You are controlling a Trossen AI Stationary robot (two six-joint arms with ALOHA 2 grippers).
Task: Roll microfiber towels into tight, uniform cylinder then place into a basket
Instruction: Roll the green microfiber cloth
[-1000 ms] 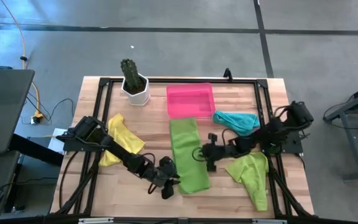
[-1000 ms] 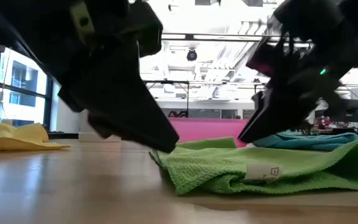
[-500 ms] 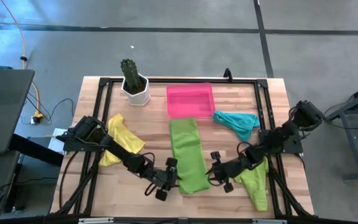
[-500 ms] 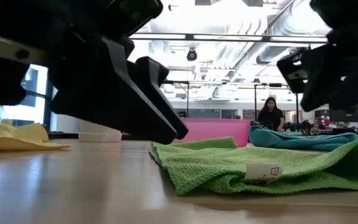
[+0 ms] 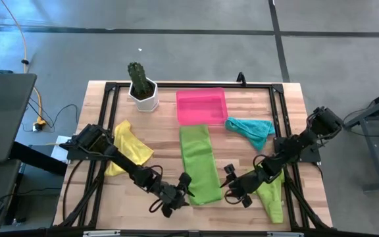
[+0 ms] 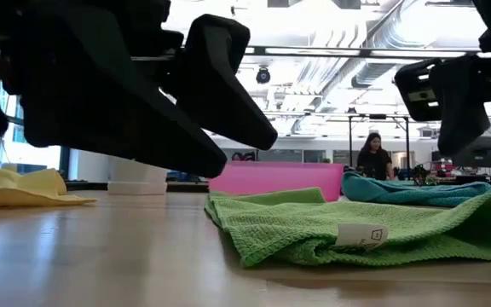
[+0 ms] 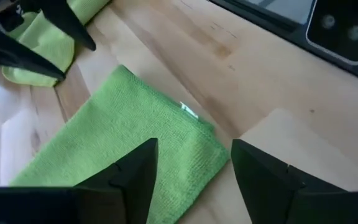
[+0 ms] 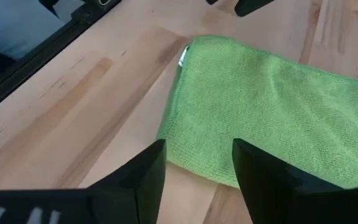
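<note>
Two dark two-finger grippers flank the near end of the flattened lime green microfibre towel at the table's front edge. Left gripper just off its near left corner, right gripper just off the near right corner. Both sets of fingers spread, nothing held; wrist views show bare wood and towel edge between each pair.

Towel lies as a long folded strip running away from the front edge toward the shallow bright pink plastic basket, far end touching or nearly touching it. White label at the near edge.

Risks, as I judge them:
- Near corner looks slightly rounded, layered; a pinch may catch only the top layer, so the roll starts loose.
- Grippers about level with each other, but an uneven start would give a cone, not a cylinder.
- Fingers driven too low could scrape the wooden table and push the cloth instead of lifting it.

Further off: crumpled second lime green towel under the right arm, liable to be dragged. Crumpled yellow towel beside the left arm. Teal towel near the basket. White pot with green cactus at the far left, well apart.
</note>
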